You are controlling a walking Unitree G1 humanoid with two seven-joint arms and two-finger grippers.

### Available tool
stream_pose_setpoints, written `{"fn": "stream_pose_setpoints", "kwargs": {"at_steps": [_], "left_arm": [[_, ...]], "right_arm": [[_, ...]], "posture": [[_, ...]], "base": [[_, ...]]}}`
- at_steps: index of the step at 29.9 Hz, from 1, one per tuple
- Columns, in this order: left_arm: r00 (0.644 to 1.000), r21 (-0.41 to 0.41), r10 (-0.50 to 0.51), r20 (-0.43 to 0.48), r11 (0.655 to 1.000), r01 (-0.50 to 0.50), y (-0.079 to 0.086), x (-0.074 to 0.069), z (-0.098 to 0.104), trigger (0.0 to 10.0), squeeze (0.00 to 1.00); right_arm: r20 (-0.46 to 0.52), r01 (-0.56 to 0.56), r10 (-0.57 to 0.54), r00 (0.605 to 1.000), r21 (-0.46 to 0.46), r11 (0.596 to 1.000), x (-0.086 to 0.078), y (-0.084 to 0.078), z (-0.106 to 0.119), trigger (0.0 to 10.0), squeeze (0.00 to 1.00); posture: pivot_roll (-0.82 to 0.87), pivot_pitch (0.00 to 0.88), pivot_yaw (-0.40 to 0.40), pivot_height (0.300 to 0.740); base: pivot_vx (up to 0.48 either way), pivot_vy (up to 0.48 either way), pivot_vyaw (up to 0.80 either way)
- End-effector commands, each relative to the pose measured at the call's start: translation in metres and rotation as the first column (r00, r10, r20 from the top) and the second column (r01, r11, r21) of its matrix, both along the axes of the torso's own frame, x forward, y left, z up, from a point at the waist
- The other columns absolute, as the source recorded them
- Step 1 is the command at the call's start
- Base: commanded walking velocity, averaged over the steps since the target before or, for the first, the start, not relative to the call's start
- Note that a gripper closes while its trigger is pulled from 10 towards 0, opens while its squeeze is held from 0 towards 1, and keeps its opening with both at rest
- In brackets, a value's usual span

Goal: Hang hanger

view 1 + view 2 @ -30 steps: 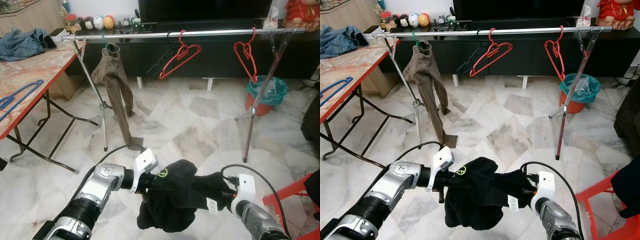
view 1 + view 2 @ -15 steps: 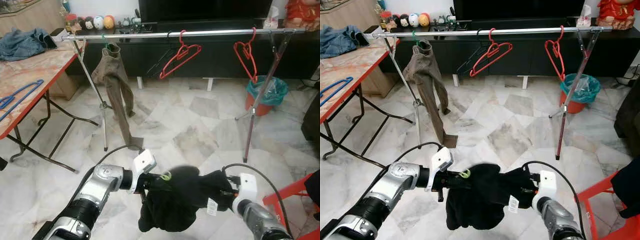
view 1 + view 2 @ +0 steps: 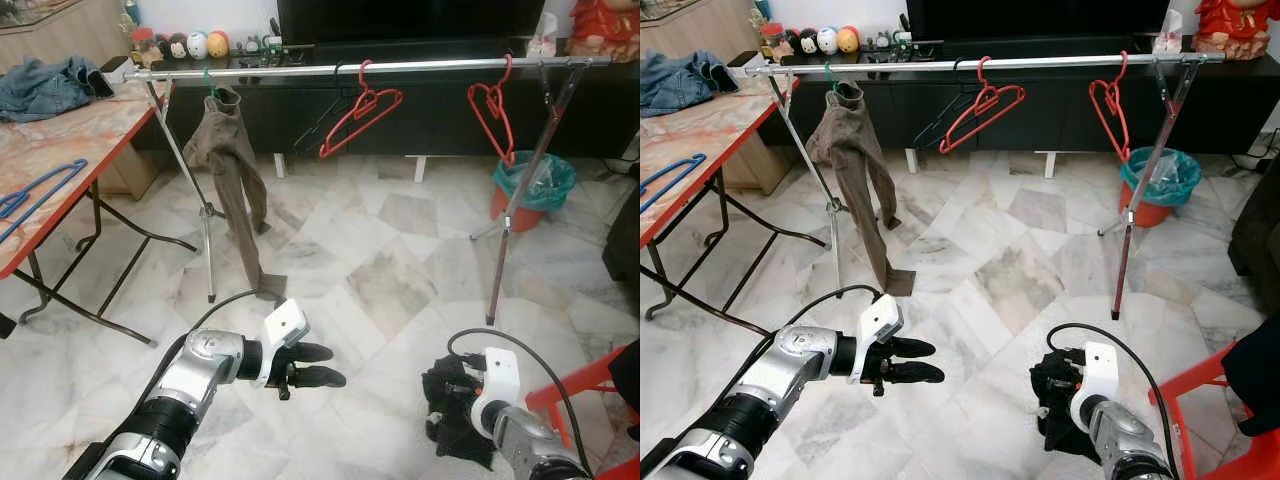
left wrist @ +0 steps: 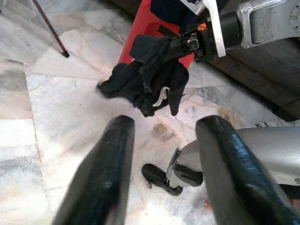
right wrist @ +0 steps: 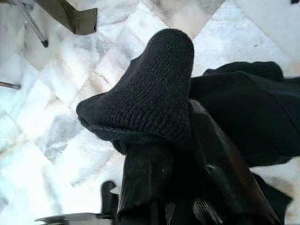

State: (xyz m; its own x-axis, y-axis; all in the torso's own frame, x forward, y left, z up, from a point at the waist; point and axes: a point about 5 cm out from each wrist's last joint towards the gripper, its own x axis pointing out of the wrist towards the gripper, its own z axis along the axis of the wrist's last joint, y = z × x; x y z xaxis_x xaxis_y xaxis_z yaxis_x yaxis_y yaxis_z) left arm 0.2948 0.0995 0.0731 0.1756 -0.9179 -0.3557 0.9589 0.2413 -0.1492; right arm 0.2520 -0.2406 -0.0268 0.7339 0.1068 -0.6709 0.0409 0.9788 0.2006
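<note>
My left gripper [image 3: 318, 365] is open and holds nothing, high over the marble floor. My right gripper [image 3: 447, 400] is shut on a bunched black garment [image 3: 457, 420], which hangs from it in a lump; knitted cloth [image 5: 154, 93] covers its fingers. From the left wrist, the black garment [image 4: 145, 79] dangles off the right arm beyond the open fingers [image 4: 105, 178]. Ahead stands a metal clothes rail [image 3: 400, 68] carrying two red hangers [image 3: 360, 108] [image 3: 492, 108] and brown trousers [image 3: 235, 170] on a green hanger [image 3: 209, 88].
A red-edged folding table [image 3: 90, 130] on the left holds a blue hanger [image 3: 35, 190] and jeans [image 3: 45, 85]. An orange bin with a green bag [image 3: 530, 190] stands past the rail's right leg. A red chair [image 3: 590, 400] is close on my right.
The left gripper has let go of the black garment and opened. The garment has dropped to the right and now hangs bunched from the right gripper alone.
</note>
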Motion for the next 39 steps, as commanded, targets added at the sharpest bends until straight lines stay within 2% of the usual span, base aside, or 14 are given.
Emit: {"fn": "stream_pose_setpoints", "kwargs": {"at_steps": [1,4,7,8,9,10,11,16,19,26,28,31,34,39], "left_arm": [[1.0,0.004,0.012,0.01,1.0,-0.012,0.002,0.002,0.001,10.0,1.0],[1.0,0.015,0.026,0.002,1.0,-0.026,0.003,0.001,-0.003,10.0,1.0],[0.992,0.119,0.112,0.057,0.986,-0.118,0.009,0.006,-0.016,10.0,1.0],[0.98,0.165,0.172,0.1,0.969,-0.187,0.012,0.009,-0.021,10.0,0.0],[0.952,0.22,0.263,0.158,0.93,-0.293,0.017,0.015,-0.028,10.0,0.0],[0.931,0.245,0.318,0.177,0.902,-0.355,0.02,0.017,-0.031,10.0,0.0],[0.903,0.267,0.384,0.191,0.865,-0.424,0.025,0.02,-0.035,10.0,0.0],[0.819,0.293,0.538,0.202,0.764,-0.574,0.038,0.017,-0.048,10.0,0.0],[0.796,0.373,0.566,0.215,0.706,-0.602,0.05,0.003,-0.068,10.0,0.0],[0.754,0.408,0.63,0.186,0.648,-0.643,0.059,-0.015,-0.089,10.0,0.0],[0.715,0.398,0.68,0.161,0.618,-0.678,0.063,-0.019,-0.093,10.0,0.0],[0.685,0.403,0.712,0.152,0.588,-0.701,0.066,-0.024,-0.098,10.0,0.0],[0.675,0.419,0.724,0.141,0.574,-0.704,0.067,-0.031,-0.104,10.0,0.0],[0.669,0.397,0.737,0.1,0.587,-0.706,0.064,-0.035,-0.107,10.0,0.0]], "right_arm": [[0.005,-0.02,0.02,1.0,-0.009,1.0,0.002,0.002,0.001,0.0,0.0],[0.006,-0.043,0.043,0.999,-0.027,0.999,0.003,0.003,0.002,0.0,0.0],[0.02,-0.077,0.079,0.997,-0.079,0.994,0.008,0.004,0.006,0.0,0.0],[0.035,-0.084,0.089,0.995,-0.106,0.991,0.012,0.003,0.009,0.0,0.0],[0.054,-0.096,0.105,0.993,-0.155,0.983,0.016,0.001,0.013,9.3,0.0],[0.057,-0.106,0.118,0.991,-0.188,0.976,0.018,-0.001,0.015,10.0,0.0],[0.059,-0.125,0.144,0.988,-0.247,0.961,0.02,-0.004,0.018,10.0,0.0],[0.057,-0.193,0.241,0.969,-0.435,0.879,0.029,-0.01,0.029,10.0,0.0],[-0.014,-0.293,0.354,0.935,-0.594,0.75,0.031,-0.011,0.031,10.0,0.0],[0.024,-0.254,0.309,0.951,-0.513,0.82,0.024,0.0,0.021,10.0,0.0],[0.069,-0.187,0.24,0.968,-0.434,0.881,0.023,0.004,0.018,10.0,0.0],[0.087,-0.113,0.154,0.984,-0.365,0.924,0.018,0.006,0.013,10.0,0.0],[-0.005,-0.111,0.118,0.993,-0.372,0.921,0.001,0.005,-0.003,10.0,0.0],[-0.046,-0.058,0.045,0.998,-0.353,0.934,-0.014,0.002,-0.014,10.0,0.0]], "posture": [[-0.02,0.034,0.091,0.74],[-0.02,0.035,0.09,0.74],[-0.01,0.034,0.089,0.74],[-0.01,0.034,0.089,0.74],[-0.02,0.033,0.09,0.74],[-0.02,0.033,0.09,0.74],[-0.02,0.033,0.09,0.74],[-0.03,0.033,0.086,0.74],[-0.03,0.034,0.083,0.74],[-0.02,0.036,0.078,0.74],[-0.03,0.035,0.077,0.74],[-0.03,0.033,0.077,0.74],[-0.03,0.032,0.075,0.74],[-0.03,0.029,0.075,0.74]], "base": [[0.0,0.0,0.0],[0.0,0.0,0.0],[0.0,0.0,0.0],[0.0,0.0,0.0],[0.0,0.0,0.0],[0.0,0.0,0.0],[0.0,0.0,0.0],[0.0,0.0,0.0],[0.0,0.0,0.0],[0.0,0.0,0.0],[0.0,0.0,0.0],[0.0,0.0,0.0],[0.0,0.0,0.0],[0.0,0.0,0.0]]}}
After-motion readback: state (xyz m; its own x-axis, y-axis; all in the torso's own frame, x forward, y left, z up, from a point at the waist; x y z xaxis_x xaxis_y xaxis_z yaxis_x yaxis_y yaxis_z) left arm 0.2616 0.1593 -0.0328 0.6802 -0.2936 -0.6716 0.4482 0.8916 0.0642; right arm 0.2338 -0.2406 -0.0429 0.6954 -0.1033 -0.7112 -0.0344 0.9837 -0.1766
